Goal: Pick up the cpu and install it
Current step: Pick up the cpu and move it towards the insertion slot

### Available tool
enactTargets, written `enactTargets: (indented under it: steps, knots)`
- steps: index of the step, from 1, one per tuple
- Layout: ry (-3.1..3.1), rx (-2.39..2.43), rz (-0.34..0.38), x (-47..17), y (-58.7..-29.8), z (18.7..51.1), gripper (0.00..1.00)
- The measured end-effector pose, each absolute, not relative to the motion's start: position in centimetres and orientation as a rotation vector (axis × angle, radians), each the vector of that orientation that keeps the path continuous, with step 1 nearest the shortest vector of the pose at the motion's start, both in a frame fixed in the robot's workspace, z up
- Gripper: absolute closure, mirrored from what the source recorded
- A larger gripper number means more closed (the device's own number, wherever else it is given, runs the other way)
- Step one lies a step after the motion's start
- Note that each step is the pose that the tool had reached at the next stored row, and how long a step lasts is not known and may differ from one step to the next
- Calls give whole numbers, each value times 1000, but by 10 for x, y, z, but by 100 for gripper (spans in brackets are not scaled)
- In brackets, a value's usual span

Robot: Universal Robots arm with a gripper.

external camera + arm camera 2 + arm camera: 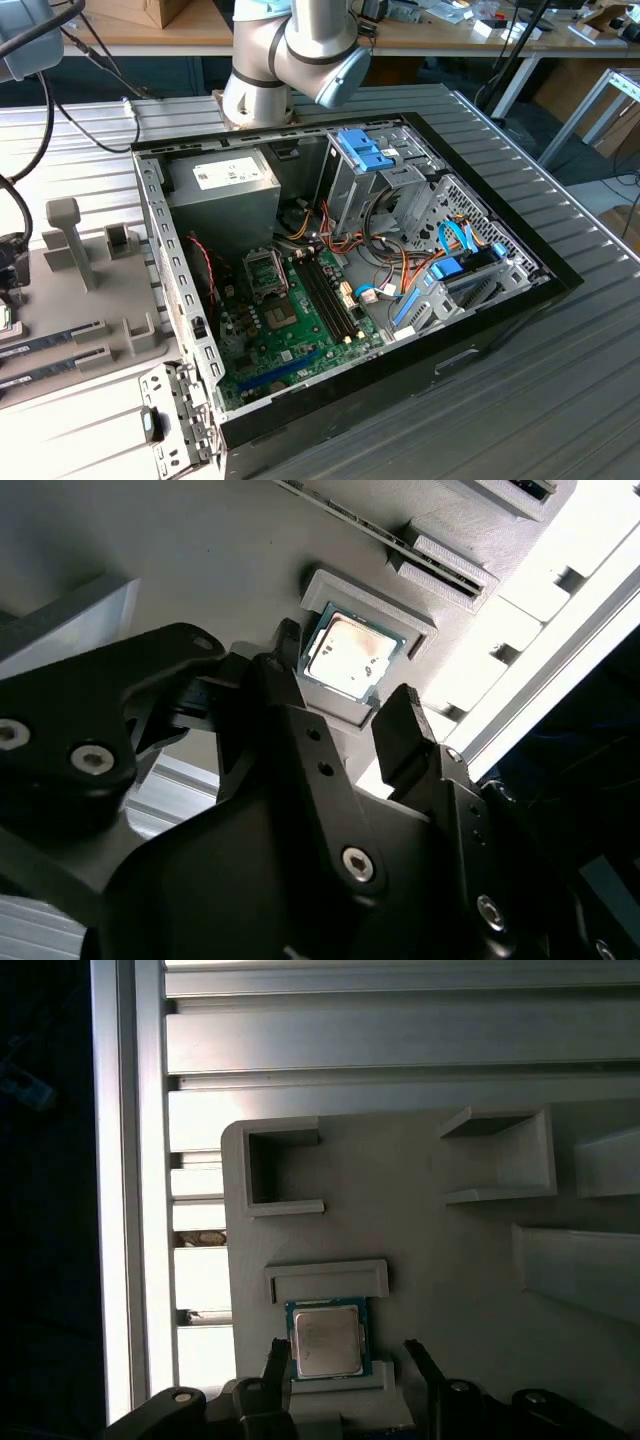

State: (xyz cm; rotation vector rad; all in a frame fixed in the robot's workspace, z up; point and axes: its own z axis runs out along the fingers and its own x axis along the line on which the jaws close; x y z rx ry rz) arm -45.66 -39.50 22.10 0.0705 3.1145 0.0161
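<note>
The cpu (325, 1338) (350, 655), a small square chip with a silver top and a thin green rim, lies flat in a raised pocket of a grey holder tray (430, 1260) (200, 560). In both wrist views my gripper (345, 1352) (345, 685) is open, with one black finger on each side of the chip. I cannot tell whether the fingers (277, 1360) touch it. In the exterior view the open computer case (340, 250) holds the green motherboard (300, 335), with its square socket (279, 318) and a raised metal frame (262, 268).
The grey tray (90, 300) sits at the exterior view's left, beside the case, with upright posts and long memory sticks (45, 345). A grey power-supply box (225, 185), drive cages (385, 175) and cable bundles crowd the case. The arm's base (290, 60) stands behind it.
</note>
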Motion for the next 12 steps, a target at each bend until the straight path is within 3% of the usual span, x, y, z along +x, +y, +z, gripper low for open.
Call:
enactTargets:
  steps: [3, 12]
  knots:
    - [3114, 70, 16, -457, -395, 221, 33]
    - [3114, 70, 16, -457, -395, 219, 33]
